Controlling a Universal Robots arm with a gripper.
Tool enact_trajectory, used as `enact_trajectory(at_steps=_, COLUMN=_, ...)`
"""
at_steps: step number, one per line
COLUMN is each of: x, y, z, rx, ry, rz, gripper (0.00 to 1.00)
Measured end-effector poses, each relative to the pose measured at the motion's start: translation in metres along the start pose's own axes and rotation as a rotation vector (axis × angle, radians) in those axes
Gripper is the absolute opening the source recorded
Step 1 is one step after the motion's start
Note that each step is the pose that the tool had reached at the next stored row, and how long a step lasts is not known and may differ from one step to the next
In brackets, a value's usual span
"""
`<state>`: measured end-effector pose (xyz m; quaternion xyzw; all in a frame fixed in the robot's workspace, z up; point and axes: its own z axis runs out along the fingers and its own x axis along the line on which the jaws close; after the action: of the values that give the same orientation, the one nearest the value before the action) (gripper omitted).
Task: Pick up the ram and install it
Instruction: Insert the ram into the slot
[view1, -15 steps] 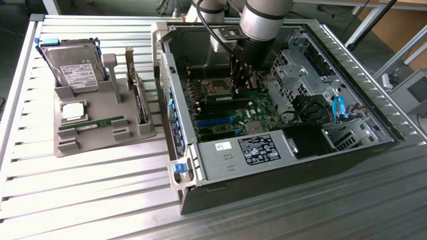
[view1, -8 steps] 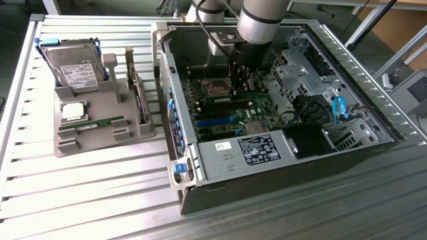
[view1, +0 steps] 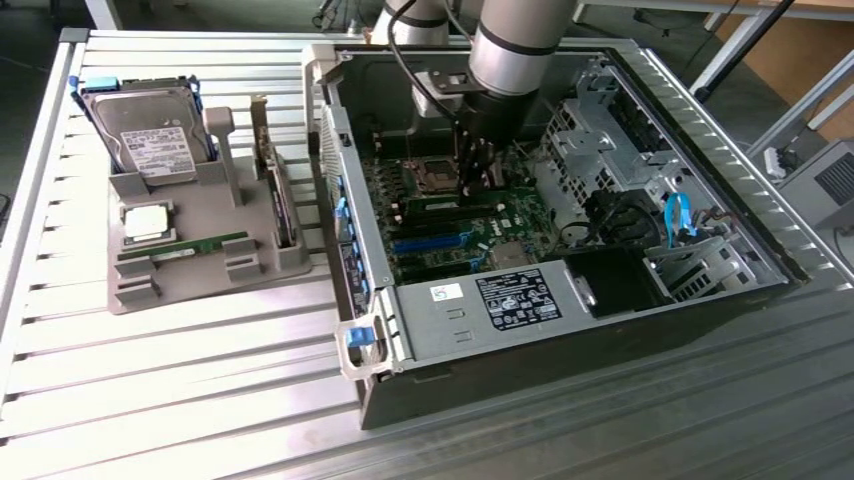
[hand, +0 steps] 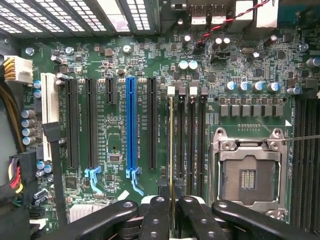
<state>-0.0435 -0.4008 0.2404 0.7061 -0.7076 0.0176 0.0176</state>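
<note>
My gripper (view1: 470, 185) is down inside the open computer case (view1: 400, 330), just over the motherboard (view1: 501, 230). In the wrist view the gripper (hand: 172, 202) is shut on the ram (hand: 172, 150). The ram appears edge-on as a thin line between the black fingers (hand: 156, 215). It runs along the memory slot (hand: 171, 92) nearest the expansion slots, in line with that slot's white latch. Whether it is seated in the slot I cannot tell. A second green ram stick (view1: 187, 247) lies on the grey tray (view1: 267, 270) outside the case.
The tray also holds a silver hard drive (view1: 150, 130) and a square processor chip (view1: 147, 222). Beside the memory slots sits the bare processor socket (hand: 247, 175). A blue expansion slot (hand: 131, 130) and black ones lie on the other side. Drive cages (view1: 627, 140) and cables (view1: 674, 215) crowd the case's right side.
</note>
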Motion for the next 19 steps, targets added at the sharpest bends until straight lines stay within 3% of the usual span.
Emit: enact_trajectory(at_steps=19, x=-0.0018, y=0.0003, z=0.0091, rx=0.0004, ry=-0.0001, rz=0.007, gripper=0.12)
